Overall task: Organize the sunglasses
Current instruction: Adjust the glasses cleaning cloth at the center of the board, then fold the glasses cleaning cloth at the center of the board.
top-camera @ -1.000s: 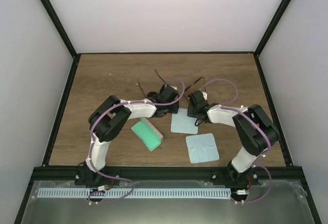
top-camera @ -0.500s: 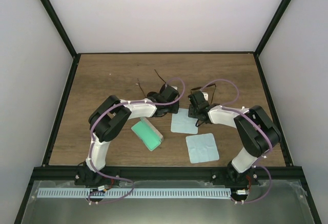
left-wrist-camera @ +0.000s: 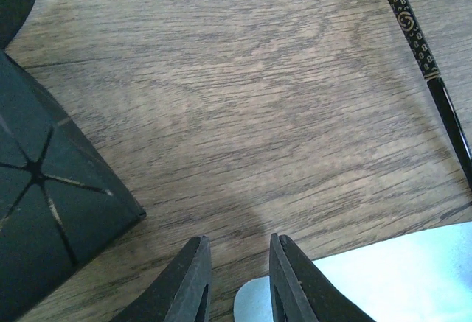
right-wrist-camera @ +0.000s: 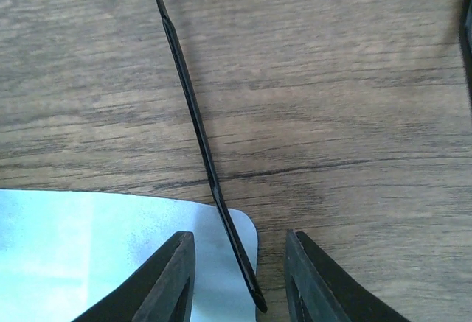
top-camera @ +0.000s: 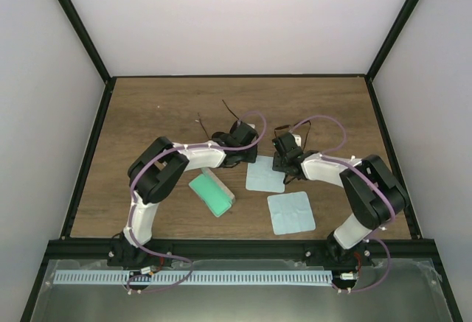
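Observation:
One pair of sunglasses (top-camera: 227,107) lies beyond my left gripper (top-camera: 243,156), its thin arms pointing away. Only one patterned arm (left-wrist-camera: 413,31) of a pair appears in the left wrist view. My left gripper (left-wrist-camera: 240,278) is open a little, over bare wood and a cloth corner, with nothing between its fingers. A second pair of sunglasses (top-camera: 283,127) lies by my right gripper (top-camera: 285,161). Its slender dark arm (right-wrist-camera: 199,138) runs down between my right gripper's (right-wrist-camera: 240,278) open fingers without touching them. The arm's tip rests on the corner of a light blue cloth (right-wrist-camera: 88,248).
A black part of one pair of sunglasses (left-wrist-camera: 44,211) sits just left of the left fingers. A teal case (top-camera: 212,194) lies near the left arm. Two light blue cloths (top-camera: 264,175) (top-camera: 290,212) lie side by side in front of the grippers. Black frame rails border the table (top-camera: 147,108).
The right gripper has opened and let go of the sunglasses arm, which now lies lower on the cloth corner. It also shifted slightly nearer. The left arm has hardly moved.

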`<state>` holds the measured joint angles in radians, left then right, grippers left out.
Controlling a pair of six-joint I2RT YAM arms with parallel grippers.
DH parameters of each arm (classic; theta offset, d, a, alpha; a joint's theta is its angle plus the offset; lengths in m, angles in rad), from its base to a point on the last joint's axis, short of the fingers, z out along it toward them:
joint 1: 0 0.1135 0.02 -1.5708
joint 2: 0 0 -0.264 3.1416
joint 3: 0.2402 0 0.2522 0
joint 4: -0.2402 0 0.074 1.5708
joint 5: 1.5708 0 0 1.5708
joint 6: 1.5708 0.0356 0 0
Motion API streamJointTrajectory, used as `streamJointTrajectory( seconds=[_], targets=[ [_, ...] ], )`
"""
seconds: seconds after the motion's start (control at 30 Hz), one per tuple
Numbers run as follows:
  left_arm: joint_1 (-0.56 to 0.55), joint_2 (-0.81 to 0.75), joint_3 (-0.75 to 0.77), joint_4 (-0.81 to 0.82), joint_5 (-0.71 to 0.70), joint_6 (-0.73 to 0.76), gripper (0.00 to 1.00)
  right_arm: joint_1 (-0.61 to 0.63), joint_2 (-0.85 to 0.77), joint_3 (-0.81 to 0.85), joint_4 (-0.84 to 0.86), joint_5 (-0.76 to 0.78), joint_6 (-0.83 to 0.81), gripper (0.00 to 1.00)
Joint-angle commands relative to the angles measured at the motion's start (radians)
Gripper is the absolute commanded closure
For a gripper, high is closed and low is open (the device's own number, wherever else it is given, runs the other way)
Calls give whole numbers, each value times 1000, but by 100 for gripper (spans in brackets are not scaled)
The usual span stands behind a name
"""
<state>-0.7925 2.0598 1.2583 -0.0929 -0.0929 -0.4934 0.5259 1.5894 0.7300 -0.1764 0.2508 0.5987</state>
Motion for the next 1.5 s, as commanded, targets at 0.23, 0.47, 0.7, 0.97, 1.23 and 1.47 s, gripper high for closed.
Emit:
streamJointTrajectory(
  seconds=[0.23,0.47,0.7,0.97,1.23,1.47],
  targets=[
    [-11,76,42,-141,-61,-2,74,2,41,23,18,-17,-13,68],
    [-31,105,84,-237,-175,11,53,4,50,28,17,-19,-15,68],
    [-33,101,72,-259,-180,14,66,5,51,29,20,-22,-16,69],
    [-62,86,53,-253,-150,13,62,5,46,27,18,-16,-16,69],
    [-92,67,47,-267,-146,10,61,5,55,27,17,-10,-15,69],
    [-94,28,17,-245,-104,1,58,5,58,26,18,-12,-17,69]
  ],
)
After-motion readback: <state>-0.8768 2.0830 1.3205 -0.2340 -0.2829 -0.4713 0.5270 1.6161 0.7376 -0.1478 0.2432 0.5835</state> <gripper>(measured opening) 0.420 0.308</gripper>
